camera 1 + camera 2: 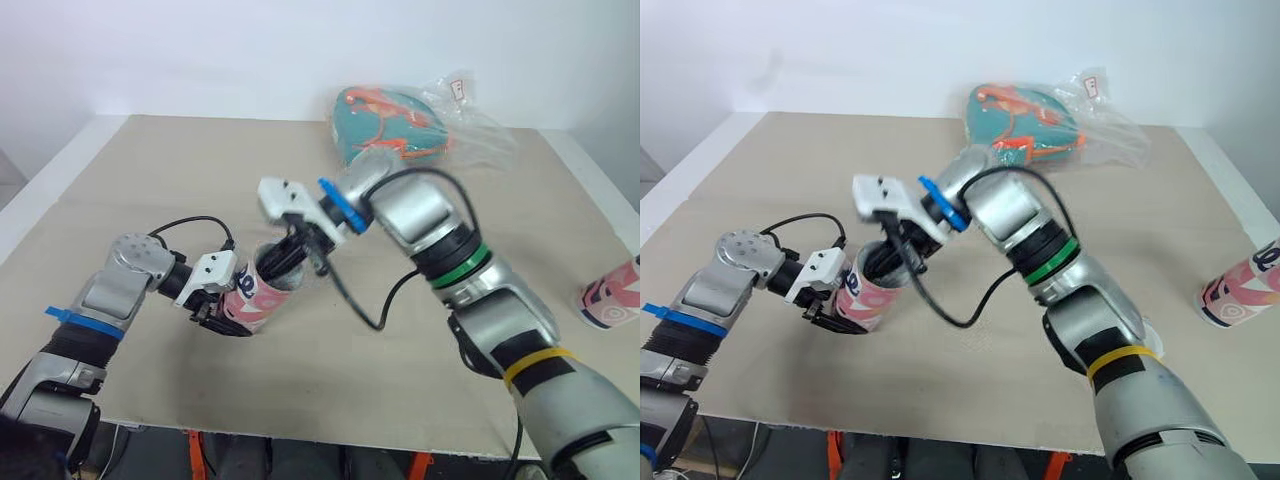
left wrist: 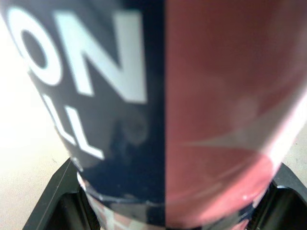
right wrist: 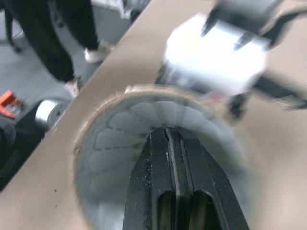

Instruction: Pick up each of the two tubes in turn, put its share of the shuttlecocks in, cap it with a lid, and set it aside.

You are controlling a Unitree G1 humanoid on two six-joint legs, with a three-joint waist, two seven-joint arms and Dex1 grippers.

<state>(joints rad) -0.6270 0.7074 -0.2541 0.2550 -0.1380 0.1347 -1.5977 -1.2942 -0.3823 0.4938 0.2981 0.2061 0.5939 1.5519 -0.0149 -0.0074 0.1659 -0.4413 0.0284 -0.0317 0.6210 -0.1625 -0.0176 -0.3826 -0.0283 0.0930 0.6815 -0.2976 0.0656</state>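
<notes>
A pink and navy tube leans tilted over the table, its open mouth facing up and to the right. My left gripper is shut on its lower part; the black fingers flank the printed wall in the left wrist view. My right gripper reaches into the tube's mouth with its fingers pressed together. White shuttlecock feathers line the inside of the tube around them. A second pink tube rests at the table's right edge.
A teal bag in clear plastic wrap lies at the back of the table. A person's legs stand on the floor beyond the table edge in the right wrist view. Black cables loop off both wrists.
</notes>
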